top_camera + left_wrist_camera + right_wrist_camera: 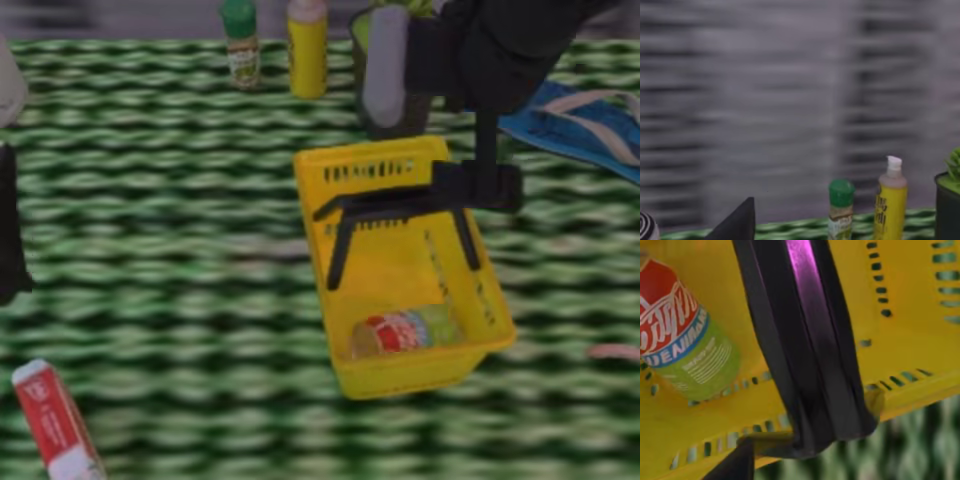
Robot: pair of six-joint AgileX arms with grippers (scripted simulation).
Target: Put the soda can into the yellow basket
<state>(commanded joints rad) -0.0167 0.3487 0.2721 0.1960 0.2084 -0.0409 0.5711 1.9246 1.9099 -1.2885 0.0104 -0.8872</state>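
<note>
The dark handles [810, 350] of the yellow basket [470, 350] fill the right wrist view — the right end effector [480, 188] is open by them at the basket's far end, toward the desk's [160, 260] far-right edge. The soda can [405, 330] lies on its side inside, against the near wall. The basket looks tilted; a jerk could roll the can or let the handles slip. The left arm sits parked at the desk's left edge; its fingers' state I cannot tell.

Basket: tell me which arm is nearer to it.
Right. The right gripper is at the basket, by its dark handles, with the can lying inside. The left arm sits parked at the table's left edge, well away from the basket.
</note>
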